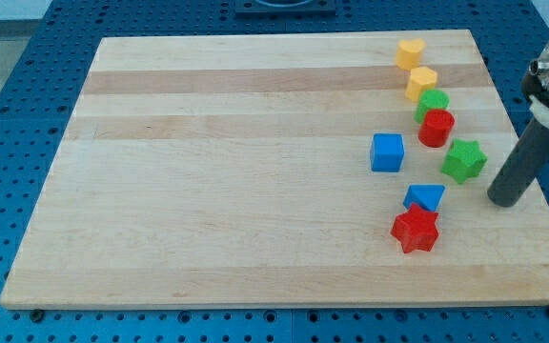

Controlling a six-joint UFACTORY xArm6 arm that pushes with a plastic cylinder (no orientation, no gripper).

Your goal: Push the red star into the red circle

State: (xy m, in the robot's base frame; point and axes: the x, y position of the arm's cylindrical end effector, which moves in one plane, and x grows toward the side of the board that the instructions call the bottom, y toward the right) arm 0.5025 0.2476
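Observation:
The red star [416, 230] lies near the view's bottom right of the wooden board [208, 191], touching a blue triangular block [426, 197] just above it. The red circle [437, 127] stands farther up, touching a green circle [433, 102] above it. My tip [505, 200] is at the view's right, to the right of the blue triangular block and up-right of the red star, apart from both. A green star [464, 160] lies up-left of my tip, between it and the red circle.
A blue cube [387, 152] sits left of the green star. Two yellow blocks [410, 53] [421, 83] lie in a line above the green circle. The board's right edge is close to my tip.

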